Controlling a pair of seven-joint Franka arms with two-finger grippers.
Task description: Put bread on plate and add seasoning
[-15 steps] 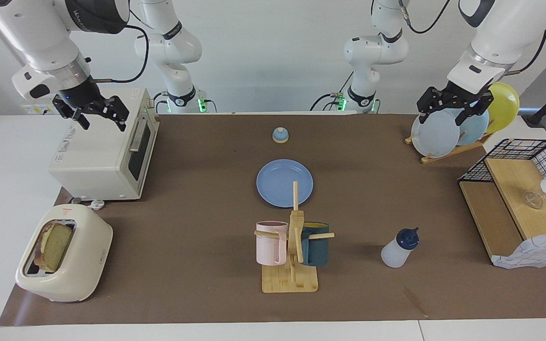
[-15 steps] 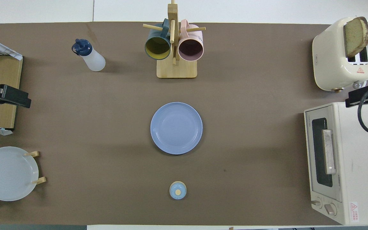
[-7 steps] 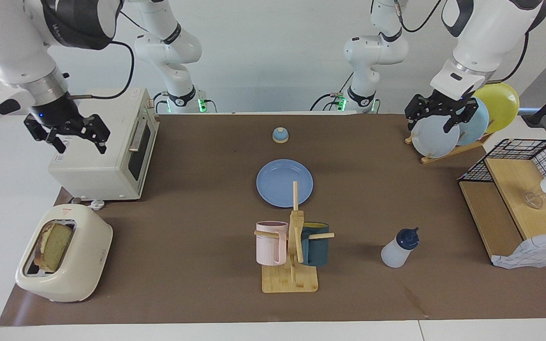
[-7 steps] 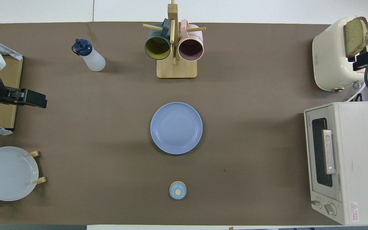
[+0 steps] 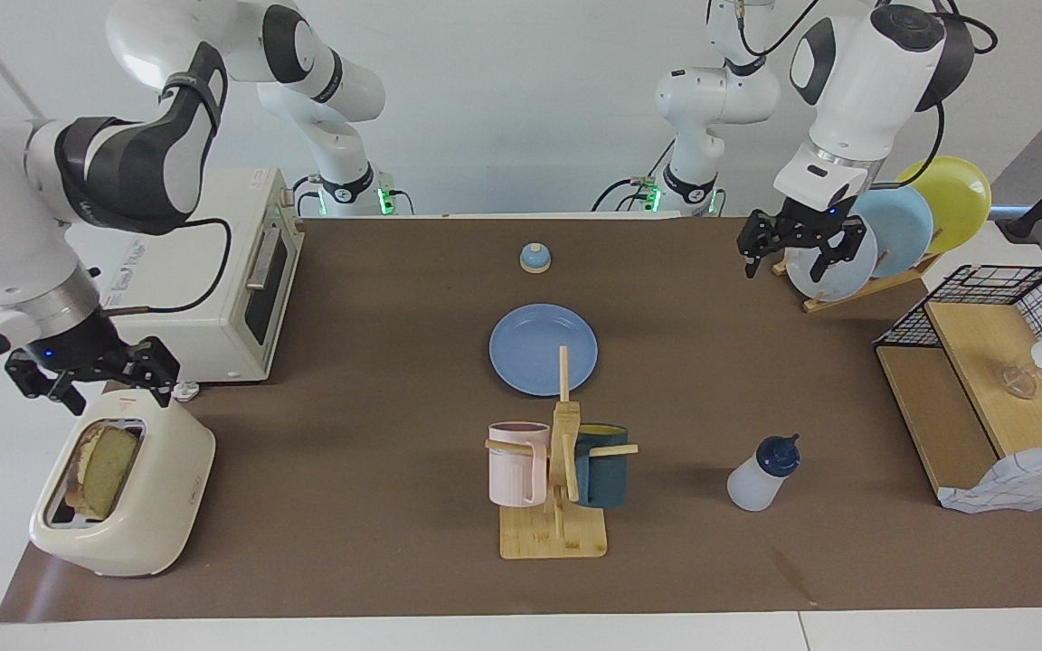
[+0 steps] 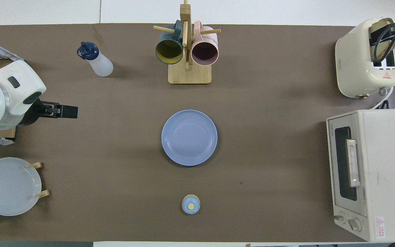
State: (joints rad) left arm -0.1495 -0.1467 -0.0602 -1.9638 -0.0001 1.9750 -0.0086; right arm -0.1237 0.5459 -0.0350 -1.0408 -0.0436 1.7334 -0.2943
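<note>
The bread [image 5: 103,468], a pale slice with a brown crust, stands upright in one slot of the cream toaster [image 5: 155,511] at the right arm's end of the table, farther from the robots than the white toaster oven [image 5: 191,298]. The right gripper [image 5: 89,380] hangs just above the toaster's nearer end, over the slots, with its jaws spread wide and holding nothing; it does not touch the bread. In the overhead view the arm's cable and gripper partly cover the slice.

The blue plate [image 5: 543,349] lies flat and bare in the middle of the brown mat [image 5: 376,362]. A small blue-domed bell [image 5: 535,258] sits nearer to the robots than the plate. Farther from the robots than the plate stands a wooden mug tree [image 5: 559,488] carrying a pink mug [image 5: 516,463] and a dark teal mug [image 5: 602,467].

The seasoning bottle [image 5: 761,474], translucent white with a navy nozzle cap, stands beside the mug tree toward the left arm's end of the table, well apart from the plate.

The left gripper [image 5: 796,254] is in the air over the mat beside the wooden rack of plates [image 5: 883,237], jaws wide open and empty. A wire-and-wood shelf [image 5: 982,380] stands at that same end of the table.
</note>
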